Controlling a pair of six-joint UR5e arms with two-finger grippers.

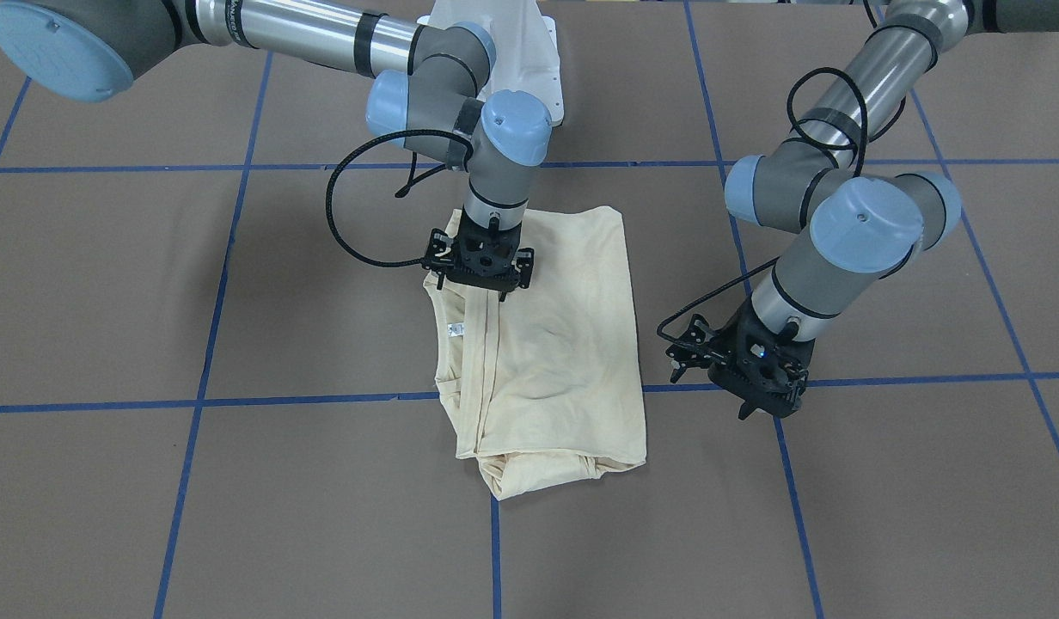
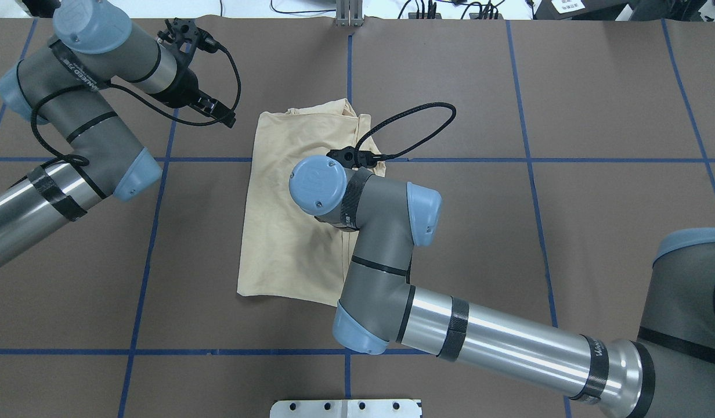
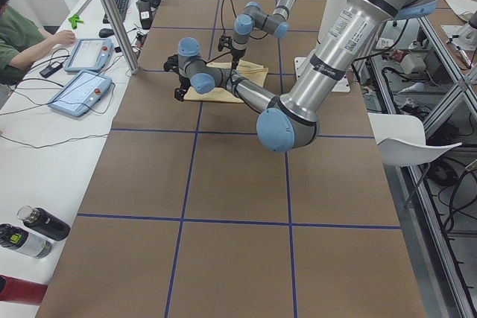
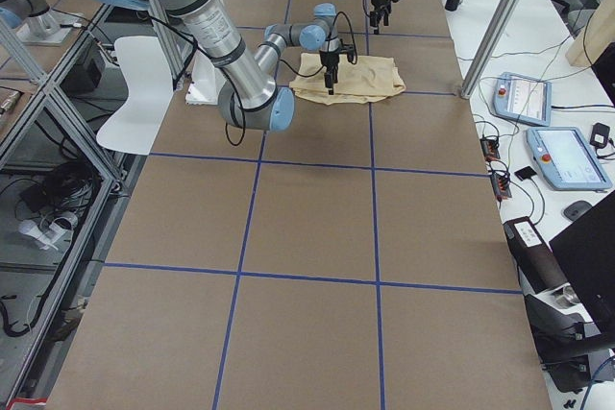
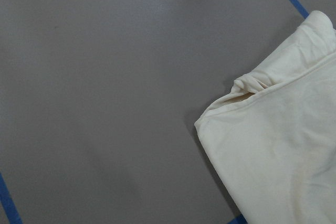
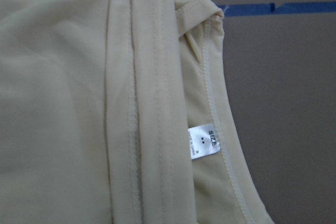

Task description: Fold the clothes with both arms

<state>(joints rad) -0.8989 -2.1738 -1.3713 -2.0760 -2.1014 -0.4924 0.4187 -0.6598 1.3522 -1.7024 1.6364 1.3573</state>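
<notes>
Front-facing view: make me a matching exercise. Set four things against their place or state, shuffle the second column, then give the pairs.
Things
1. T-shirt
2. right arm
3. left arm
4. neck label

Place or state
A. jaws over bare table, beside the shirt
B. small and white, at the shirt's neck
C. pale yellow, folded, lying flat
D. jaws low over the shirt, near its neck

Pairs: 1-C, 2-D, 3-A, 4-B

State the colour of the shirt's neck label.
White neck label, dark print; clearest in right wrist view.
</notes>
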